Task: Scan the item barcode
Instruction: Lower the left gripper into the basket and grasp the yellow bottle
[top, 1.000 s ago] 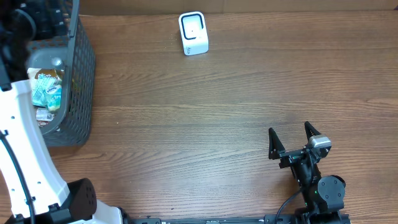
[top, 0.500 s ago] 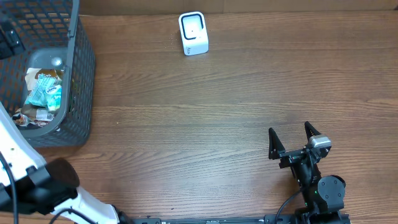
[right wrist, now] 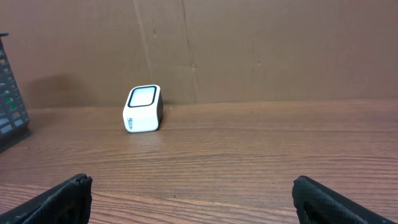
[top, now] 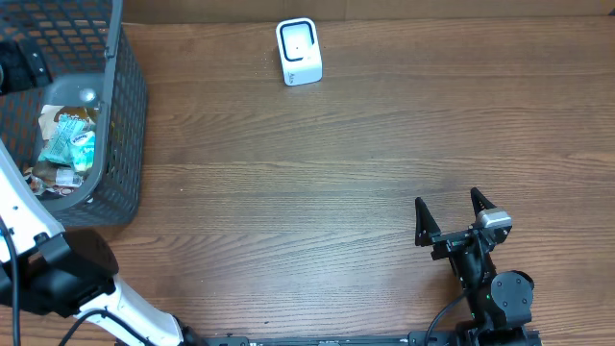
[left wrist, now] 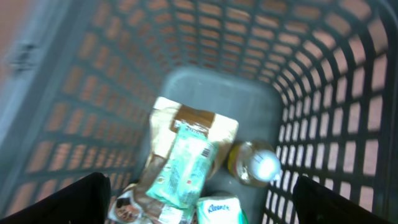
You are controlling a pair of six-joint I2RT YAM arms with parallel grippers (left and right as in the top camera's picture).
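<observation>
Nothing grabbed yet: the left gripper (left wrist: 199, 184), spread wide and empty, hovers over the dark grey mesh basket (left wrist: 323, 93) of packets, the right gripper (top: 447, 201) gapes empty, and the white box-shaped barcode scanner (top: 299, 52) at the table's far edge is unused.

Basket (top: 131, 123) cropped at left edge, packet (left wrist: 186, 169) print blurred, unreadable

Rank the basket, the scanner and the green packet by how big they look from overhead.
1. basket, largest by far
2. scanner
3. green packet, only slightly smaller than the scanner; a close call
</observation>
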